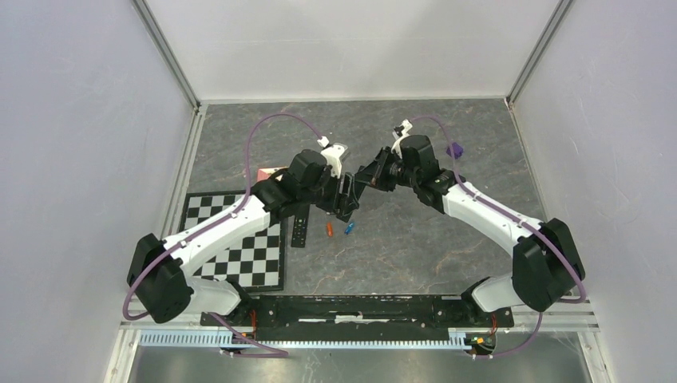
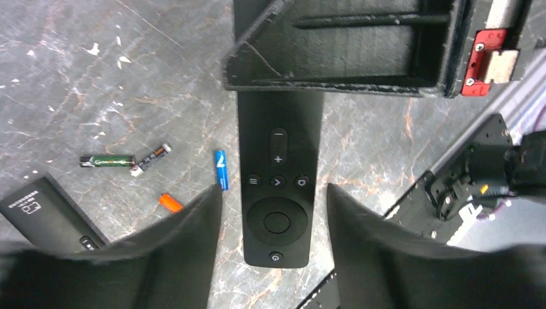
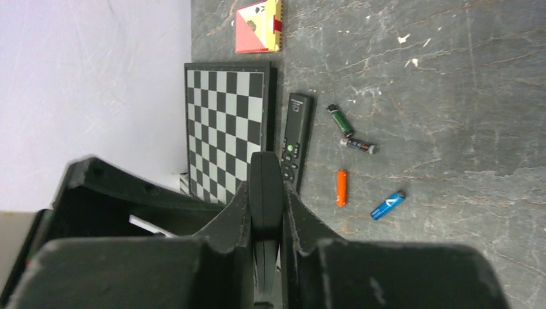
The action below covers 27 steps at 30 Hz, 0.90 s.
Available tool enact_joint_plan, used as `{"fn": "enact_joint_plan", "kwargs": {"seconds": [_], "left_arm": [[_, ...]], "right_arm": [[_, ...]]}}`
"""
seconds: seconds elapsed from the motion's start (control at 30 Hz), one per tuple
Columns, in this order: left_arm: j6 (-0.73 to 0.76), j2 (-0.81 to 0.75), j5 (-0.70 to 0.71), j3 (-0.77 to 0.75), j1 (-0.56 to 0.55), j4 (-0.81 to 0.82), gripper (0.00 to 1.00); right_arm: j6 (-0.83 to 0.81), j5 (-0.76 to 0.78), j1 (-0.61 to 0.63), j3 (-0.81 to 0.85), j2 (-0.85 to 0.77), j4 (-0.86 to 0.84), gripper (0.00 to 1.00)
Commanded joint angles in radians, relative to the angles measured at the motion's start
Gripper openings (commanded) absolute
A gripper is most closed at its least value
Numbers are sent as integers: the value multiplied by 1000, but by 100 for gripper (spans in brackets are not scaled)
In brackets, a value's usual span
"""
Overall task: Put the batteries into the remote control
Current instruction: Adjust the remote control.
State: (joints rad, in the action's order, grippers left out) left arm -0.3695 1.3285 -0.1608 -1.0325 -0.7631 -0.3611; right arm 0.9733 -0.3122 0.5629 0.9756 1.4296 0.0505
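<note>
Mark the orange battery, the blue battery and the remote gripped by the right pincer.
orange battery point(image 3: 342, 187), right wrist view, middle of its body.
blue battery point(image 3: 387, 205), right wrist view, middle of its body.
remote control point(image 2: 277, 221), left wrist view, its round pad.

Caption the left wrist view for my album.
Right gripper holds the remote control, buttons showing, within the open left gripper; orange battery and blue battery lie nearby.

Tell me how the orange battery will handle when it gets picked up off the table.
The orange battery is a smooth little cylinder lying on its side on the hard table, so a nudge would probably roll it. It looks rigid, so a firm pinch should be safe. Being thin and low, it may slip out of an off-centre grasp.
</note>
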Motion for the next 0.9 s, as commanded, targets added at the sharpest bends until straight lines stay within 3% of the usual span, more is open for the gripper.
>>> {"fn": "enact_joint_plan", "kwargs": {"seconds": [0.0, 0.03, 0.07, 0.33, 0.5, 0.63, 0.77, 0.87], "left_arm": [[102, -34, 86, -35, 4, 68, 80], [128, -41, 96, -30, 2, 80, 90], [168, -50, 108, -24, 2, 99, 92], [643, -105, 87, 89, -74, 265, 87], [749, -98, 117, 115, -117, 291, 86], [821, -59, 207, 110, -153, 291, 73], [890, -38, 233, 116, -167, 300, 51], [916, -28, 272, 135, -170, 335, 42]], "right_arm": [[111, 59, 0, -19, -21, -17, 0], [144, 81, 1, -25, -25, -11, 0], [177, 101, 1, -29, -27, 24, 0], [427, 172, 1, 56, -2, 251, 0], [518, 179, 1, 119, 21, 305, 0], [559, 152, 0, 143, 40, 332, 0], [586, 109, 0, 137, 53, 315, 0], [589, 87, 0, 148, 70, 312, 0]]}}
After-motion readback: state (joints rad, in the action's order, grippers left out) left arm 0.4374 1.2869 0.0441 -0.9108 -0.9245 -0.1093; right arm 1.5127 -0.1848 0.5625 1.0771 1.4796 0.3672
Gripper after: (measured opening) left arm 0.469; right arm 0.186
